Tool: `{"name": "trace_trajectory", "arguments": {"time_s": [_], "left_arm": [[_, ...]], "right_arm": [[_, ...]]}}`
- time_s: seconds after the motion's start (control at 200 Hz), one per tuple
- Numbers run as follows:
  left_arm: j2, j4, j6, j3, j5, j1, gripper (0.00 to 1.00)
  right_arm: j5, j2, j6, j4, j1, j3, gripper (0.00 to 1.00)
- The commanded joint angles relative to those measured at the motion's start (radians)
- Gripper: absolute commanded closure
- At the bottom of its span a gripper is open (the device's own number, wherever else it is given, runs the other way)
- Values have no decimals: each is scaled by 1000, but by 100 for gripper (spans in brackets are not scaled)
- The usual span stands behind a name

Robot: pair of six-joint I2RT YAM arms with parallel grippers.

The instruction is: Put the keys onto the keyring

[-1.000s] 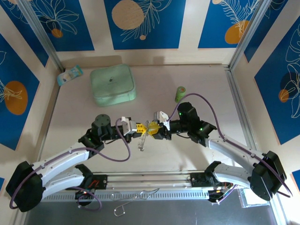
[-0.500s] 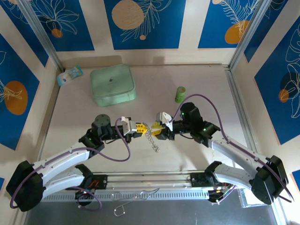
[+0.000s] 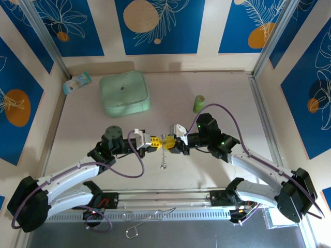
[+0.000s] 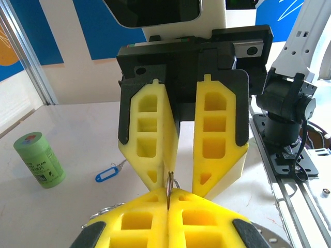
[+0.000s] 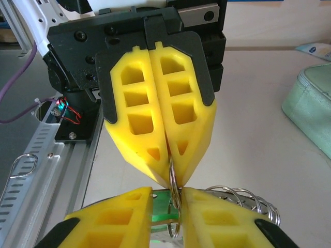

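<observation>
Left gripper (image 3: 155,140) clamps the thin silvery metal keyring (image 5: 173,182) edge-on above the centre of the pale table (image 3: 232,98), its plane running straight into the right gripper (image 3: 171,142), tip-to-tip opposite, whose jaws stand narrowly parted round the green plastic-headed key (image 5: 162,214); whether they grip it, cannot tell.

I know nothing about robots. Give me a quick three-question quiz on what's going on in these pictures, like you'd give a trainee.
1. True or false: the blue key lies on the table.
2. Which arm's pincer is shut on the ring? A left, B right, C neither.
3. What colour is the upright cylinder?

Key: 1 true. 2 A, the left pincer. 3 green.
</observation>
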Motion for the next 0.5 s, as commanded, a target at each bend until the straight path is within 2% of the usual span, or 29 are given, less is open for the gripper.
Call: {"name": "trace_trajectory", "arguments": {"time_s": [0.0,0.09,0.145,0.215,0.27,0.385,0.495], "left_arm": [[-3,50,-4,5,35,-6,100],[-3,49,-5,5,29,-6,100],[-11,30,-4,8,-3,-6,100],[-34,-48,21,20,-62,-6,74],[-54,-158,75,42,-92,-6,66],[-63,-375,164,106,-133,-7,66],[-38,-455,179,153,-130,-9,71]], "right_arm": [[-6,12,14,36,17,32,85],[0,20,-1,11,22,48,100],[23,22,-25,-25,25,64,100],[74,18,-74,-104,28,90,100],[110,19,-121,-178,30,116,100],[167,42,-219,-340,40,197,100],[230,79,-290,-443,66,269,100]]}}
